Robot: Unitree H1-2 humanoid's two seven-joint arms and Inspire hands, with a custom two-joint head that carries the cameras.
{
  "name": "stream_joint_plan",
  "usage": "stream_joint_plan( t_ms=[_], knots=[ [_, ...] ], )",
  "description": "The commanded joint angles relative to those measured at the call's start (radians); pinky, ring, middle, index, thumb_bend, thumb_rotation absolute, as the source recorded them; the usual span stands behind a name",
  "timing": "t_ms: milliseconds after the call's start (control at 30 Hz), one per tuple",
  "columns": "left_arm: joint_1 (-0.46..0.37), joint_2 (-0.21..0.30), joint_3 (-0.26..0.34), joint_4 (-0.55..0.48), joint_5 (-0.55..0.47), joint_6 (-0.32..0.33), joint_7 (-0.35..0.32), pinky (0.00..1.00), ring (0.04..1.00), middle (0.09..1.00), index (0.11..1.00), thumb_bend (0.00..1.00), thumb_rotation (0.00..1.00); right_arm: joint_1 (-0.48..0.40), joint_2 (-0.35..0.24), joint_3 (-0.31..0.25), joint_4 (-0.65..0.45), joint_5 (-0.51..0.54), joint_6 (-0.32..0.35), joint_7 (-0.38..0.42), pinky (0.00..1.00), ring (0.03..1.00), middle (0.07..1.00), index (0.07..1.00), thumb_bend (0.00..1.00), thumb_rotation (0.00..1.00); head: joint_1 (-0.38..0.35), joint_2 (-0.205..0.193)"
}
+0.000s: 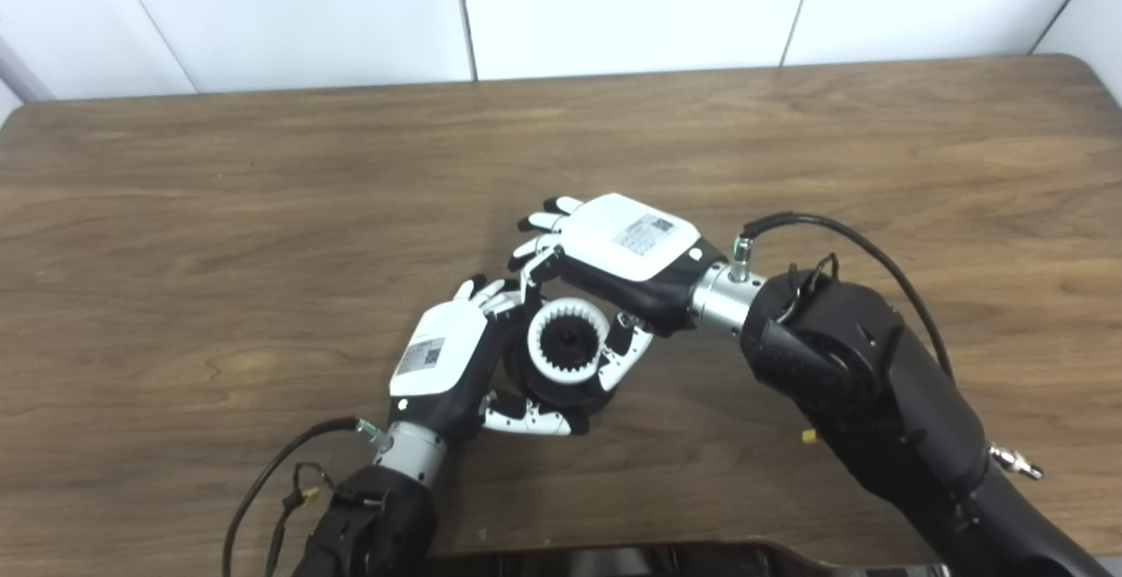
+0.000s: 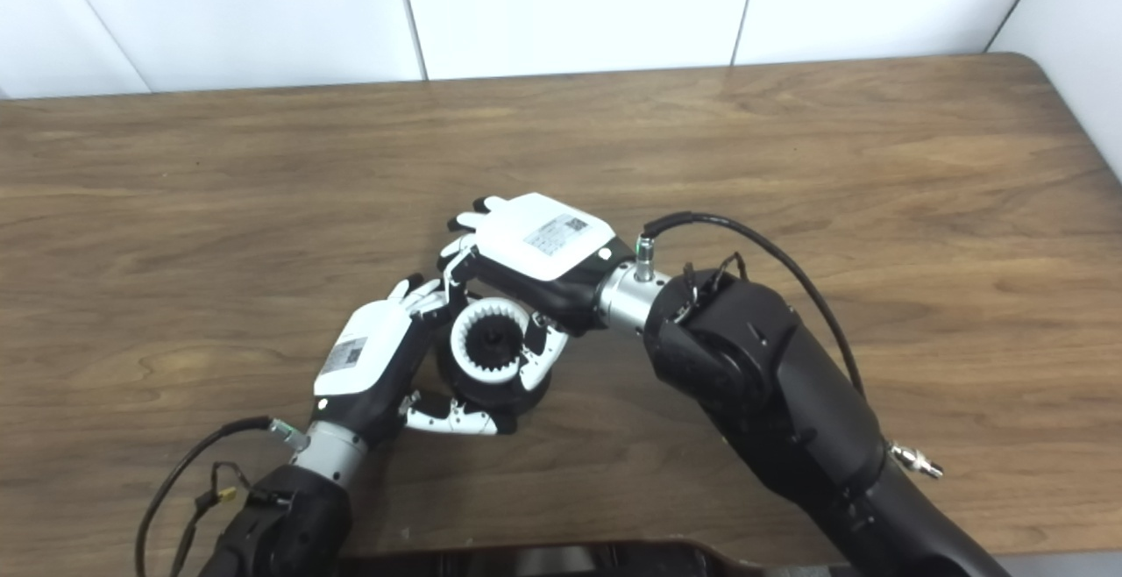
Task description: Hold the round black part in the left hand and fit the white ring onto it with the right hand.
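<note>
White toothed plastic ring (image 1: 568, 339), its inner edge cut with small teeth all round, sits on top of the round black part (image 1: 561, 388), whose dark hub shows through the middle of the ring. Both are low over the brown wooden bench (image 1: 789, 138), near its front centre. The left hand (image 1: 451, 353) is wrapped around the black part from the left, fingers curling behind it and thumb lying under its near side. The right hand (image 2: 535, 252) arches over from the right, fingers at the ring's far edge and thumb against its right side, pinching it. Each hand carries a grey label with a small square code on its white back; the print is too small to read.
</note>
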Motion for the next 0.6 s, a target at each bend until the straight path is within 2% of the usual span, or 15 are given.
stream_joint_plan(
  t_ms=[0, 567],
  knots=[
    [-0.002, -0.006, -0.014, -0.008, 0.010, 0.018, -0.044, 1.00, 0.921, 0.802, 0.481, 0.53, 0.07, -0.022, 0.006, 0.014, -0.013, 0.007, -0.021, 0.026, 1.00, 0.947, 0.834, 0.484, 0.52, 0.14, 0.001, 0.000],
    [0.003, -0.014, -0.022, -0.027, 0.034, 0.035, -0.058, 1.00, 0.918, 0.812, 0.481, 0.53, 0.07, -0.018, -0.020, -0.008, 0.026, 0.006, -0.011, 0.029, 1.00, 0.958, 0.840, 0.491, 0.52, 0.15, 0.007, 0.008]
  ],
)
